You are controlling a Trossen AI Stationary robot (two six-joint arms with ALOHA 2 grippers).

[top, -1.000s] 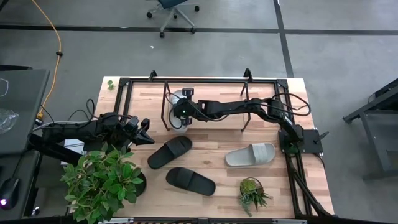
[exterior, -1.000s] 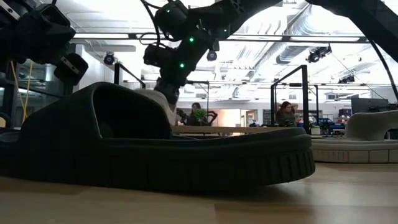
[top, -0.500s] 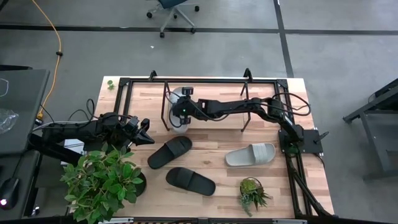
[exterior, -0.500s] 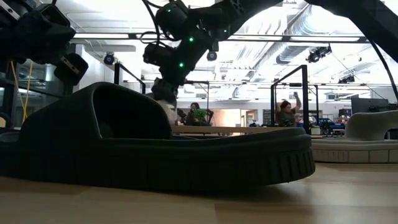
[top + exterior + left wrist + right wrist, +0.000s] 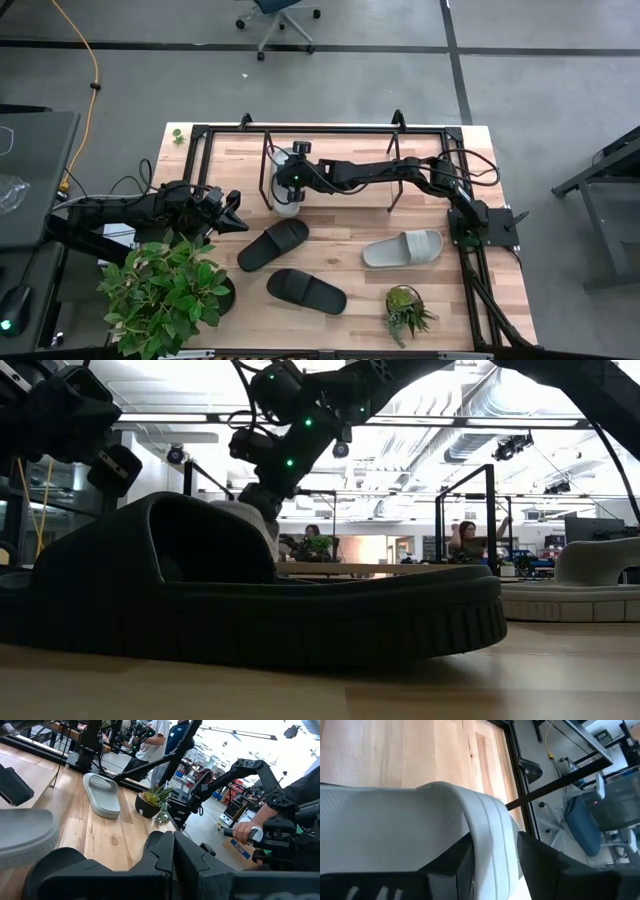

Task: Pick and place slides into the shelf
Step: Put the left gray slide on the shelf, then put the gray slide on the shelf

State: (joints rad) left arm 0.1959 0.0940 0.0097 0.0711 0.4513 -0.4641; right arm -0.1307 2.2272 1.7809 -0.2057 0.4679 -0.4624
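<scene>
One light grey slide (image 5: pixel 286 188) lies in the left part of the shelf (image 5: pixel 340 131), its strap (image 5: pixel 470 820) filling the right wrist view. My right gripper (image 5: pixel 293 172) hovers over it, open, with a finger on each side of the strap's edge. The other grey slide (image 5: pixel 402 248) and two black slides (image 5: pixel 273 244) (image 5: pixel 306 290) lie flat on the table in front of the shelf. My left gripper (image 5: pixel 238 216) waits shut at the table's left, near the black slides. My right gripper stands open astride the edge of the grey slide's strap (image 5: pixel 490 855), coming from above. One finger (image 5: pixel 447 865) lies close along the strap and the other (image 5: pixel 540 865) stands apart from it. Whether any finger touches the strap I cannot tell.
A large potted plant (image 5: pixel 165 290) fills the near left corner, and a small one (image 5: pixel 405 310) stands near the front right. Black frame tubes (image 5: pixel 195 160) run round the table's far and side edges. A person's hand (image 5: pixel 247 831) shows beyond the table.
The grey slide in the shelf has shifted a little under my right gripper, which has stayed over the shelf's left part. The left arm has kept still.
</scene>
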